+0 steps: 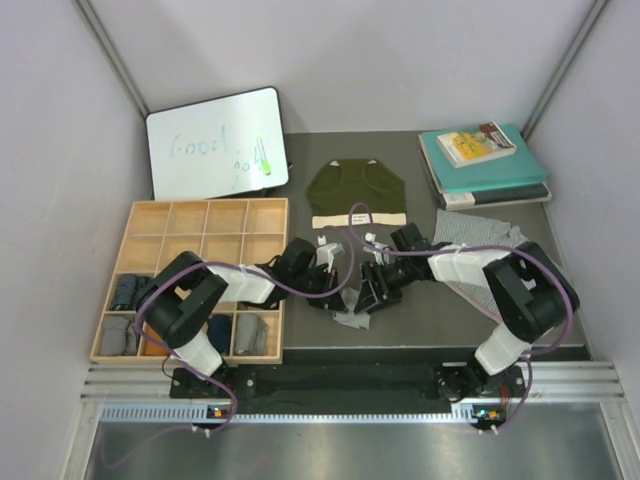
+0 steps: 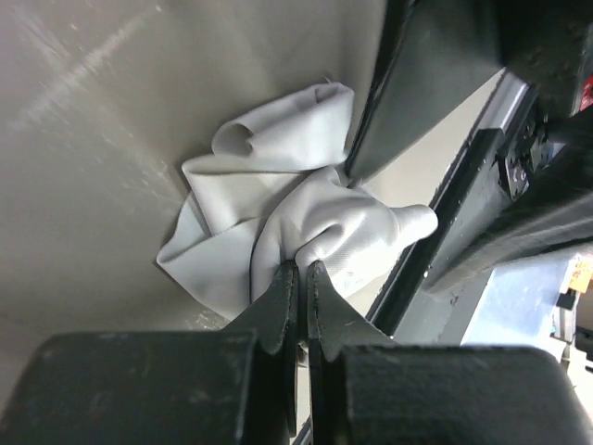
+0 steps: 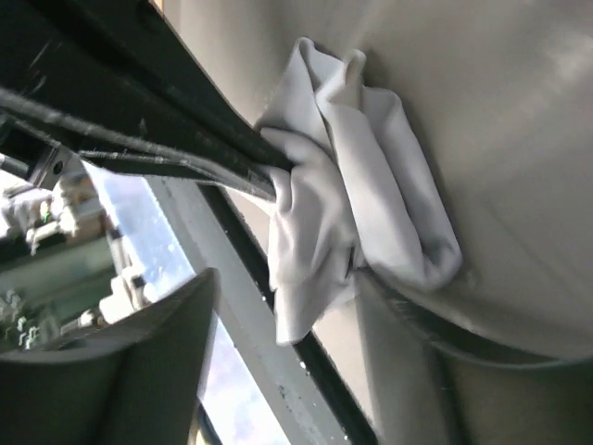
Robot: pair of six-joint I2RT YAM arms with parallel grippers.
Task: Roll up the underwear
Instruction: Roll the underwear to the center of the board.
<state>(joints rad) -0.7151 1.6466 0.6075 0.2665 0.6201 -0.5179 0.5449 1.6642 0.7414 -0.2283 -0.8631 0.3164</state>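
The plain light grey underwear point(image 1: 352, 320) lies crumpled near the mat's front edge, between both grippers. My left gripper point(image 1: 337, 287) is shut on a fold of it, seen up close in the left wrist view point(image 2: 298, 269), where the cloth point(image 2: 278, 185) bunches ahead of the jaws. My right gripper point(image 1: 373, 290) is open; in the right wrist view point(image 3: 283, 278) the grey cloth point(image 3: 371, 185) sits by its far finger point(image 3: 408, 371). The olive green underwear point(image 1: 357, 192) lies flat at the back. The grey-and-white patterned underwear point(image 1: 475, 228) lies at the right, partly under my right arm.
A wooden compartment tray point(image 1: 200, 215) with several rolled garments in its front cells stands at the left. A whiteboard point(image 1: 215, 140) leans at the back left. Teal books point(image 1: 485, 160) are stacked at the back right. The mat's front edge point(image 1: 420, 345) runs just below the grey cloth.
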